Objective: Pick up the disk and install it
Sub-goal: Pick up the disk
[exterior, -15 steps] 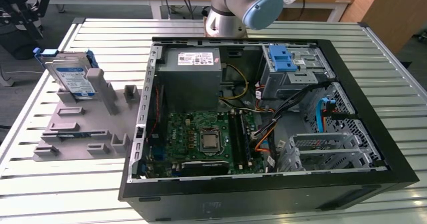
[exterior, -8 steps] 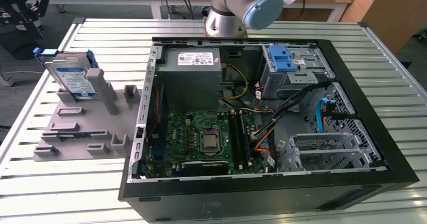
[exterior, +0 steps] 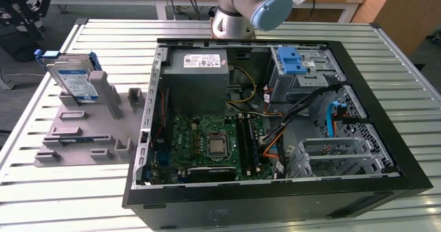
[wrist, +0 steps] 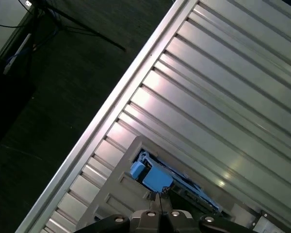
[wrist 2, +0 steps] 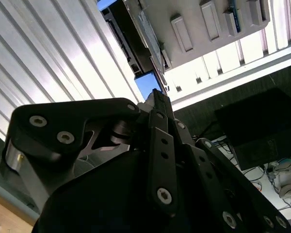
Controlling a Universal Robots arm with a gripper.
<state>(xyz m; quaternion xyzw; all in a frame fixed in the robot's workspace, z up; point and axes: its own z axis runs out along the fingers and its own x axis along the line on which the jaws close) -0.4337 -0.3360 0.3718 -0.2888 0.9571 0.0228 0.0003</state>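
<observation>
The disk (exterior: 74, 81) is stood upright in the grey holder (exterior: 76, 131) on the surface (exterior: 69, 201), beside the open computer case (exterior: 406, 159). The end effector (wrist: 157, 199) is seen pinched shut, with nothing held, near the disk's blue frame

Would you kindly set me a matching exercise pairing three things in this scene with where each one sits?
Things: 1 disk; 2 power supply; 3 motherboard.
Places: A green board lying flat inside the computer case; B standing on edge in the grey holder, outside the case; C grey box with a white sticker, inside the case.
Pairs: 1-B; 2-C; 3-A.
</observation>
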